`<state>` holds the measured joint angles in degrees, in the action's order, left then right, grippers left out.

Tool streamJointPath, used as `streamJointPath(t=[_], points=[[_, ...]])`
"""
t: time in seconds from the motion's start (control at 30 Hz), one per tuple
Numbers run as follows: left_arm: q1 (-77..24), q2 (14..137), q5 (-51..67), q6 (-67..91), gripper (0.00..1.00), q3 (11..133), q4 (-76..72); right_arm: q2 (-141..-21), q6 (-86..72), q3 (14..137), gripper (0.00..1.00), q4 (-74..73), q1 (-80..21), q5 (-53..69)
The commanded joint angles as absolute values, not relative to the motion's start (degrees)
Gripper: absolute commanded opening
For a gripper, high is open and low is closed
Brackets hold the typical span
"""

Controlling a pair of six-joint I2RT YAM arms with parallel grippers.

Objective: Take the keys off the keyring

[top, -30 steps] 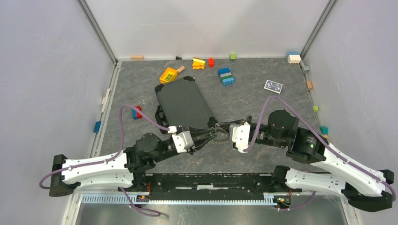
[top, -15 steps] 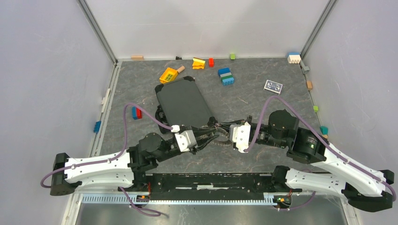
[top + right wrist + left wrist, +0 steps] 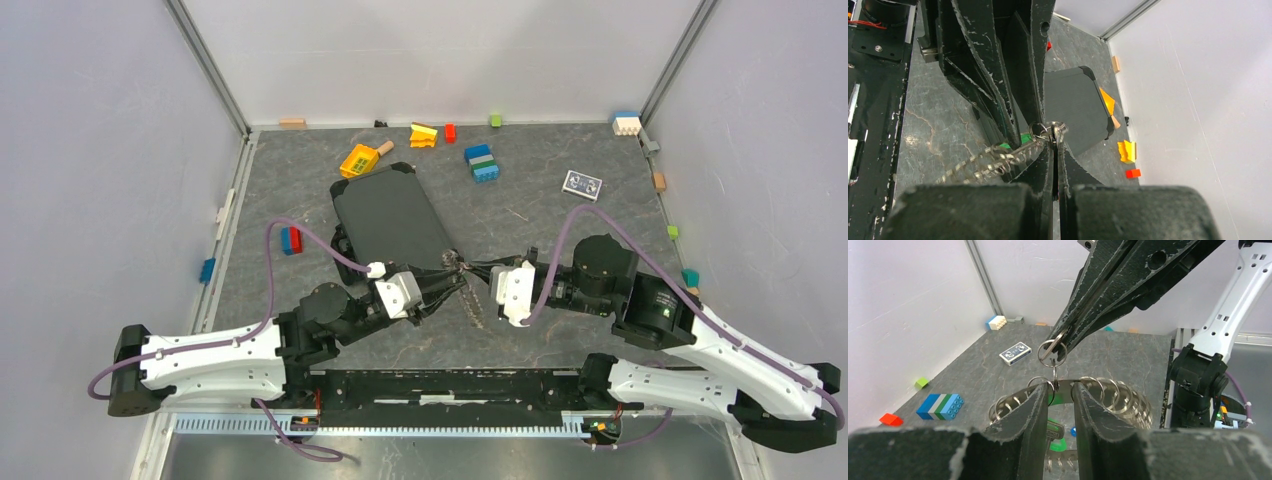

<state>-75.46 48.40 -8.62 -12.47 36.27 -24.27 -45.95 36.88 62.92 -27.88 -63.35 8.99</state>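
Two robot arms meet over the middle of the desk, toward its near edge, with the keyring between them just off the near corner of a black case. The left gripper has its jaws drawn close, with only a narrow gap, and does not yet clamp the ring's broad band. A green tag hangs below it. The right gripper reaches in from the opposite side, its jaws all but closed on a small split ring linked to the band. The keyring's coiled band droops below the pinch, clear of the surface in the wrist views.

The hold on the thin split ring looks slight. If the arms pull apart, the wire could slide from the tips. The drag could also tug the keyring out of the right jaws and drop the whole bunch onto the desk. If the coil is not spread, a straight pull is likely to strain the right grip and free nothing.
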Motion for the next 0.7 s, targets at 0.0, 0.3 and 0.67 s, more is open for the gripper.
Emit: streamJointPath(t=[0.0, 0.3, 0.67], points=[[-75.3, 48.2, -11.3, -10.3, 0.32, 37.6, -27.4, -44.7, 36.9, 63.1, 0.0, -24.5, -63.5, 10.7], [-75.4, 48.1, -10.8, -10.6, 0.33, 37.8, -27.4, -44.5, 37.4, 62.7, 0.0, -25.4, -63.5, 11.6], [-75.4, 48.5, -11.0, -10.9, 0.33, 38.1, -27.4, -44.5, 37.7, 62.8, 0.0, -26.5, -63.5, 12.7]])
